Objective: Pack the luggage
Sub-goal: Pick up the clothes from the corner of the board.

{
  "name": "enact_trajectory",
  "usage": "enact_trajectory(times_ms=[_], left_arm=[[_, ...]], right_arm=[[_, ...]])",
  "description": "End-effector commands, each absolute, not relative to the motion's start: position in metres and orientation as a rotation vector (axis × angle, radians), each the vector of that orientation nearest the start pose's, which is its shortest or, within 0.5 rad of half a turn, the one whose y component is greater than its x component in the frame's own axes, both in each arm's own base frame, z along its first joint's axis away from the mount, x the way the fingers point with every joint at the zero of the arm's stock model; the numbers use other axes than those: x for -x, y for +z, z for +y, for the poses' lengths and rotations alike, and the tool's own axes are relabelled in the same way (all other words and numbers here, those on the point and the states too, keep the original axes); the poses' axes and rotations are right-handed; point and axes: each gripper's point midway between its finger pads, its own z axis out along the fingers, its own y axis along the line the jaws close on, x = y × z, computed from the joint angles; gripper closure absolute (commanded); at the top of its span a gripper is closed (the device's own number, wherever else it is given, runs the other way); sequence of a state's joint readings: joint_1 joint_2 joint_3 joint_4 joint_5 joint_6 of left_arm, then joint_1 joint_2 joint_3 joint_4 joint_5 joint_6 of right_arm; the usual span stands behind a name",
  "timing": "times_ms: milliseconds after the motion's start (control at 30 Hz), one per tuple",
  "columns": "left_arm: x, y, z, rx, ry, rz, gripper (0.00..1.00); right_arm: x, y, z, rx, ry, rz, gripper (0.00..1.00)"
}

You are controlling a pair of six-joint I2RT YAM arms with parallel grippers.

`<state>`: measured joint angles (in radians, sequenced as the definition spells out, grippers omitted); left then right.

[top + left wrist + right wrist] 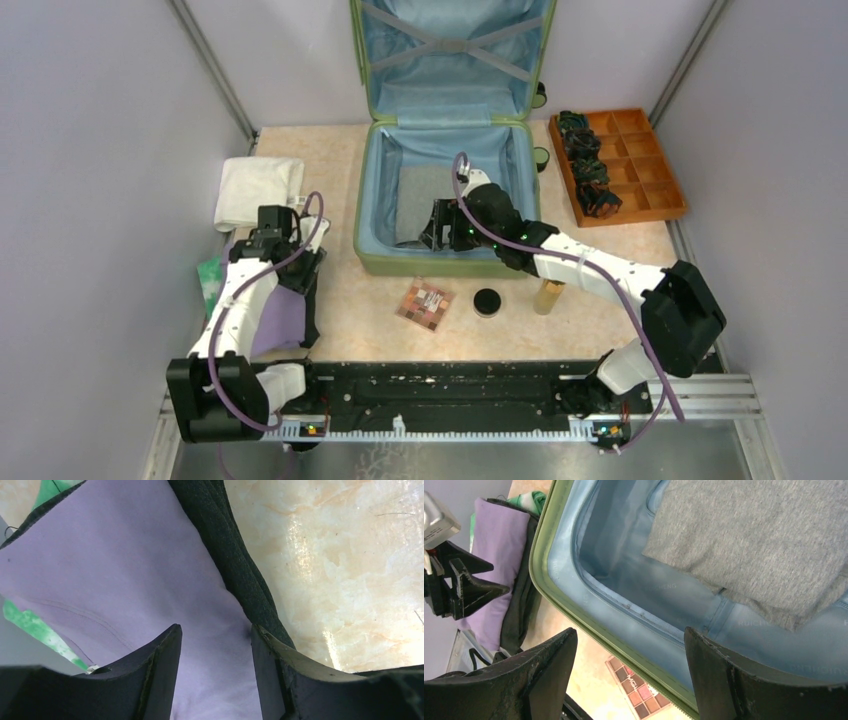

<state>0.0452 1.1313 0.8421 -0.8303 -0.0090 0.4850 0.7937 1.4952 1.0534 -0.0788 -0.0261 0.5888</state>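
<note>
The light-green luggage (pixel 372 190) lies open at the table's middle, lid upright, light blue lining and crossed straps showing. A folded grey cloth (pixel 424 203) lies inside; it also shows in the right wrist view (pixel 754 545). My right gripper (pixel 437 228) is open and empty, hovering over the luggage's near rim (pixel 574 610); in its own view the gripper (pixel 629 635) has nothing between its jaws. My left gripper (pixel 283 250) is open, low over a purple cloth (pixel 125 565) that lies on a dark cloth (pixel 235 565). In its own view the gripper (pixel 215 635) straddles purple fabric.
A white folded towel (pixel 258 188) and a green patterned item (pixel 210 275) lie by the purple pile. An eyeshadow palette (pixel 425 303), a black round compact (pixel 487 301) and a tan cylinder (pixel 548 295) lie in front of the luggage. An orange compartment tray (pixel 640 170) stands at right.
</note>
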Motion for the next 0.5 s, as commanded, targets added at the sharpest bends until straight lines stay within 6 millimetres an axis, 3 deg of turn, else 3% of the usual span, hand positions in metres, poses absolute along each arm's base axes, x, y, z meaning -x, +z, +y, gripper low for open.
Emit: enact_trajectory(times_ms=[0,167,267,367,467], left_arm=[[-0.234,0.084,0.031,-0.571,0.157,2.67,0.39],[-0.236,0.074,0.032,-0.558,0.164,2.675,0.42],[-0.239,0.076,0.041,-0.534,0.234,2.667,0.5],[-0.244,0.085,0.048,-0.511,0.294,2.634,0.66],[-0.248,0.1,0.053,-0.481,0.346,2.585,0.93]], right_arm=[[-0.288,0.187,0.343,0.245,0.87,2.158,0.22],[-0.288,0.186,0.341,0.243,0.856,2.159,0.22],[-0.287,0.187,0.34,0.242,0.858,2.159,0.22],[-0.286,0.187,0.339,0.242,0.857,2.159,0.22],[-0.286,0.187,0.338,0.241,0.857,2.157,0.23]])
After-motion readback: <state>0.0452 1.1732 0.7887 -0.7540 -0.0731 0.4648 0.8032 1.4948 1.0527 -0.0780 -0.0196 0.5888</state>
